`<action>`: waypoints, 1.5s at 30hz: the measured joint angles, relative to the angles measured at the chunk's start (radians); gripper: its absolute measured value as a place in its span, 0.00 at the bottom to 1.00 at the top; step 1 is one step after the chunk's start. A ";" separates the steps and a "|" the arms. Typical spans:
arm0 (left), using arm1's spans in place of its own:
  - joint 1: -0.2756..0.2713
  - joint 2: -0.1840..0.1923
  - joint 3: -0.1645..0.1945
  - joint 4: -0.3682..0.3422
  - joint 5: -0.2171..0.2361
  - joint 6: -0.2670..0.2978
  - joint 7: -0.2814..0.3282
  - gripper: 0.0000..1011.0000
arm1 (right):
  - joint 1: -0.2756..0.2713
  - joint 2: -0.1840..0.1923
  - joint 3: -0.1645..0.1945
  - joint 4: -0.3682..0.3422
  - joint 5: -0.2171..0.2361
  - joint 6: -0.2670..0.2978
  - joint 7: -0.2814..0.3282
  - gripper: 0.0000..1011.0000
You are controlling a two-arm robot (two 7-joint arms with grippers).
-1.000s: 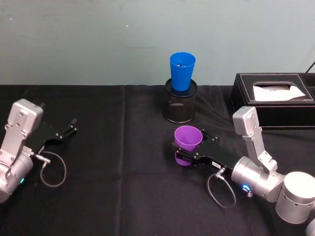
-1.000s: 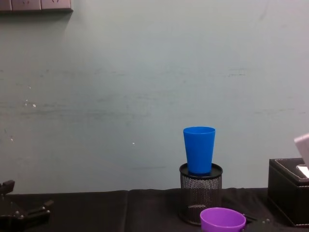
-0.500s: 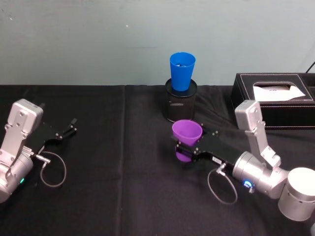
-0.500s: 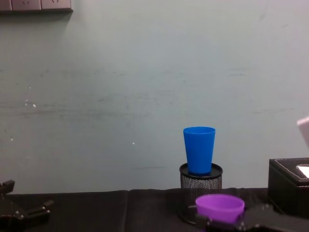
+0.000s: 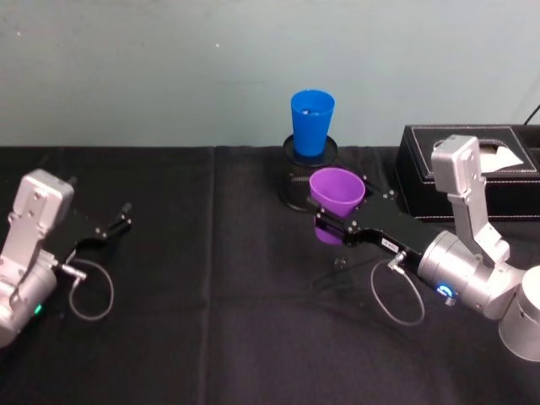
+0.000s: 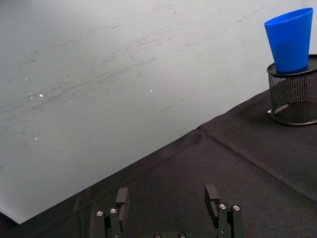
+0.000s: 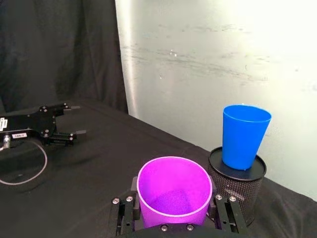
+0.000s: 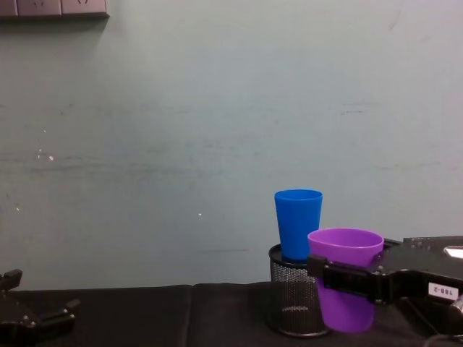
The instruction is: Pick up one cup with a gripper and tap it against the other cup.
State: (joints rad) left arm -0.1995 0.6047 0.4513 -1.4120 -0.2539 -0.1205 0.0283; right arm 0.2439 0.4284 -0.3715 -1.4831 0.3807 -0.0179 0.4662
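right gripper (image 5: 335, 228), jaws clamping purple cup (image 5: 337, 189); head view: blue cup (image 5: 312, 123) apart.

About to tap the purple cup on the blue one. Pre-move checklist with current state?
1. Grip: right gripper shut on the purple cup, cup upright: ok.
2. Target: blue cup stands upright on the mesh holder: ok.
3. Cups apart, no contact yet: ok.
4. Height: a straight push might meet the holder rather than the blue cup: cannot tell.
5. Left gripper open, lying at the left of the table, out of the path: ok.
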 joint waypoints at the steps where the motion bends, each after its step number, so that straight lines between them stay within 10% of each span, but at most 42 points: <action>1: 0.000 0.000 0.000 0.000 0.000 0.000 0.000 0.99 | 0.000 0.000 0.000 0.000 0.000 0.000 0.000 0.73; 45: 0.000 0.000 0.000 0.000 0.000 0.000 0.000 0.99 | 0.003 -0.005 -0.006 0.016 0.001 -0.006 0.005 0.73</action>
State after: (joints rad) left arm -0.1995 0.6047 0.4514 -1.4120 -0.2539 -0.1205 0.0283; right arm 0.2472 0.4234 -0.3780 -1.4672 0.3814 -0.0240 0.4712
